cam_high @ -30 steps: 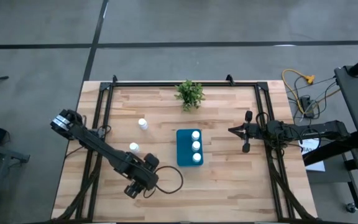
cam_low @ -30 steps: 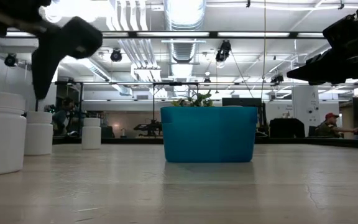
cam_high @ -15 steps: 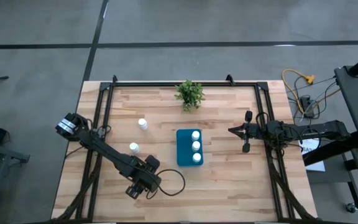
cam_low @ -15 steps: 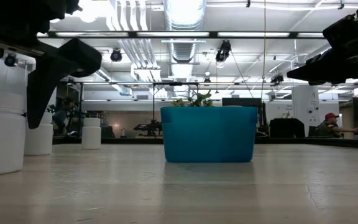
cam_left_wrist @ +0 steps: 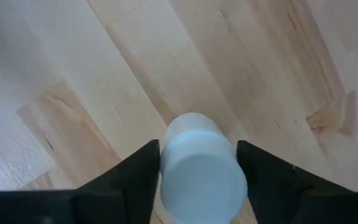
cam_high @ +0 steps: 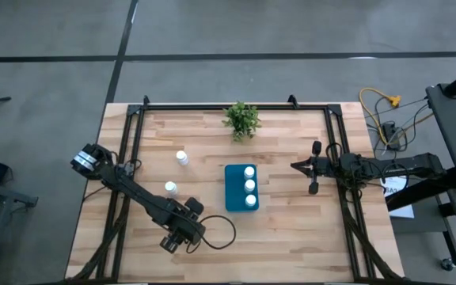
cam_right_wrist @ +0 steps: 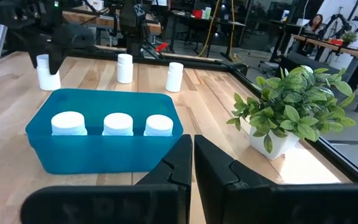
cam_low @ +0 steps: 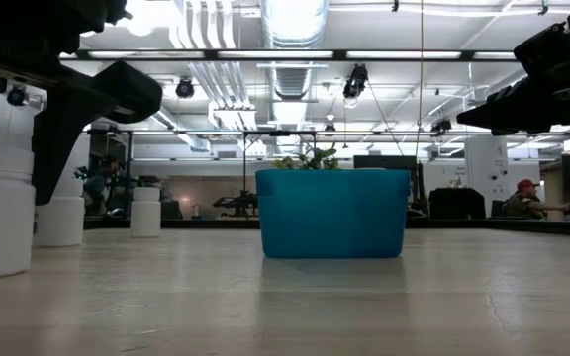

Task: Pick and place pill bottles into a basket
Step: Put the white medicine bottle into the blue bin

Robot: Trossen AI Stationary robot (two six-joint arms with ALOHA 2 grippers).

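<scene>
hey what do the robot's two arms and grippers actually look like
Both arms are dark, jointed and slim. The left arm trails a looping black cable. The left gripper and right gripper have matte black, flat-sided, angular fingers, without visible markings.

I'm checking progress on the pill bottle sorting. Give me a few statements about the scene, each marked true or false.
1. Three pill bottles stand in the basket. True.
2. The left gripper has a bottle between its jaws. True: in the left wrist view its two jaws stand on either side of a bottle upright on the table.
3. The right gripper holds a bottle. False: its jaws are shut on nothing, and it waits to the basket's right.
4. The basket is empty. False: it holds three bottles in a row.
5. The potted plant sits inside the basket. False: it stands on the table, apart from the basket, near the far edge.
</scene>
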